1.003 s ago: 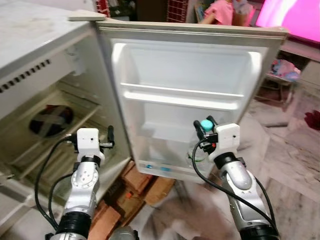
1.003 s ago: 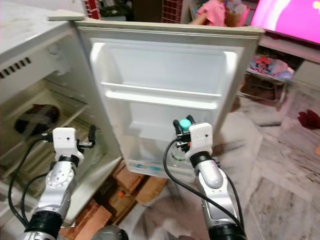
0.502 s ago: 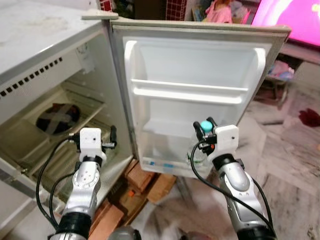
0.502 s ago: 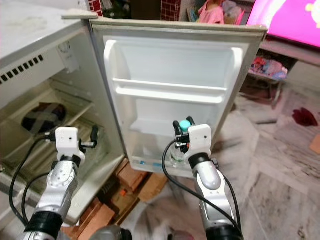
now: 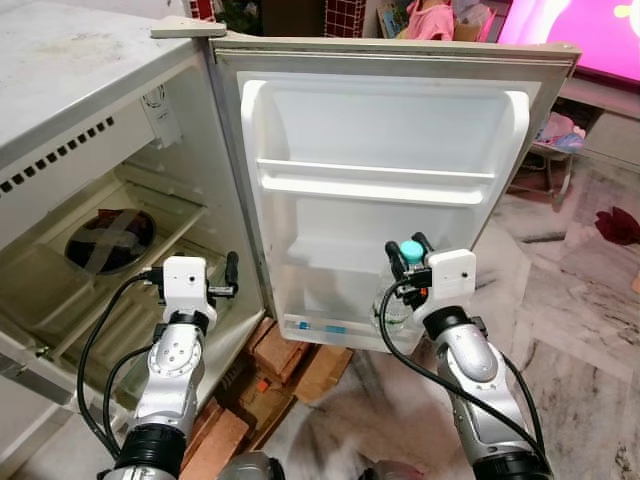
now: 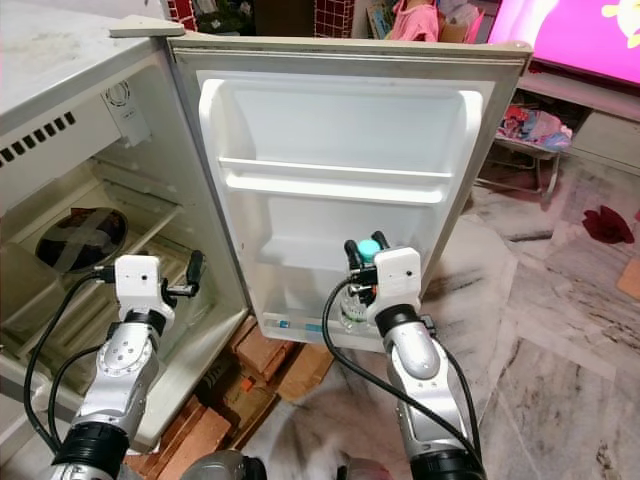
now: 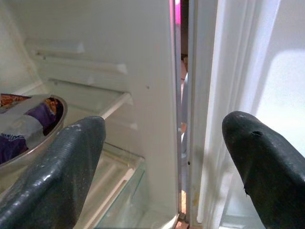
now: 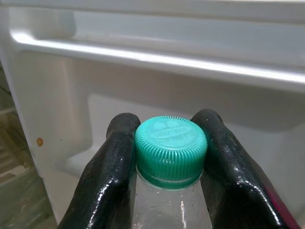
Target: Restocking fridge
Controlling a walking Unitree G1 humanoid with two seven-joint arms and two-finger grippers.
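A clear plastic bottle (image 5: 392, 308) with a teal cap (image 8: 171, 143) hangs upright from my right gripper (image 5: 408, 256), which is shut on its neck. It is held just in front of the lower part of the open fridge door (image 5: 380, 130), above the bottom door shelf (image 5: 325, 325). My left gripper (image 5: 232, 272) is open and holds nothing, level with the hinge edge between the door and the fridge body (image 5: 60, 180). In the left wrist view its fingers (image 7: 57, 176) frame the fridge interior.
Inside the fridge a metal bowl (image 5: 108, 238) with a wrapped purple packet sits on a glass shelf. The upper door rail (image 5: 375, 187) is bare. Bricks (image 5: 295, 365) lie under the fridge and door. Marble floor (image 5: 575, 330) spreads to the right, with red cloth (image 5: 620, 222).
The camera has shifted, so the fridge sits slightly differently in view. Both arms keep their pose, and the bottle stays in my right gripper before the door.
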